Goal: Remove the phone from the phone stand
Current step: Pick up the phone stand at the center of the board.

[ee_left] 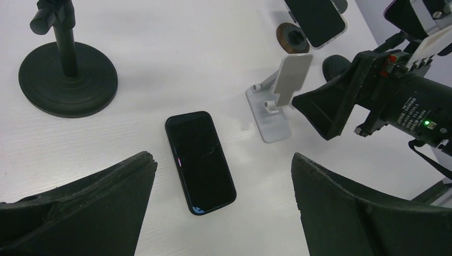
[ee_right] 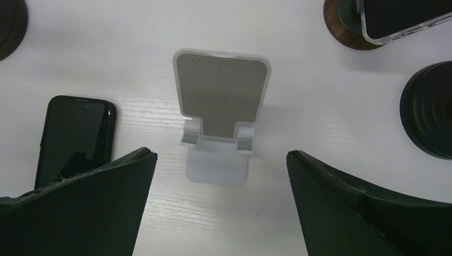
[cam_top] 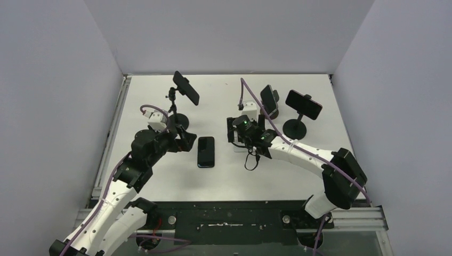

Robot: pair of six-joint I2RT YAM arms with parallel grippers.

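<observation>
A black phone (cam_top: 206,151) lies flat, screen up, on the white table between my two grippers; it also shows in the left wrist view (ee_left: 200,161) and the right wrist view (ee_right: 77,138). The white folding phone stand (ee_right: 221,106) stands empty just right of it and also shows in the left wrist view (ee_left: 277,98). In the top view my right gripper mostly hides it. My left gripper (cam_top: 186,140) (ee_left: 224,158) is open and empty, just left of and above the phone. My right gripper (cam_top: 234,137) (ee_right: 222,154) is open and empty over the stand's base.
Three other phones sit in stands: one on a black pole stand (cam_top: 185,88) with a round base (ee_left: 67,77), one on a wooden-based stand (cam_top: 269,100), one on a black round-based stand (cam_top: 303,104). A purple cable (cam_top: 250,93) arcs above the right arm.
</observation>
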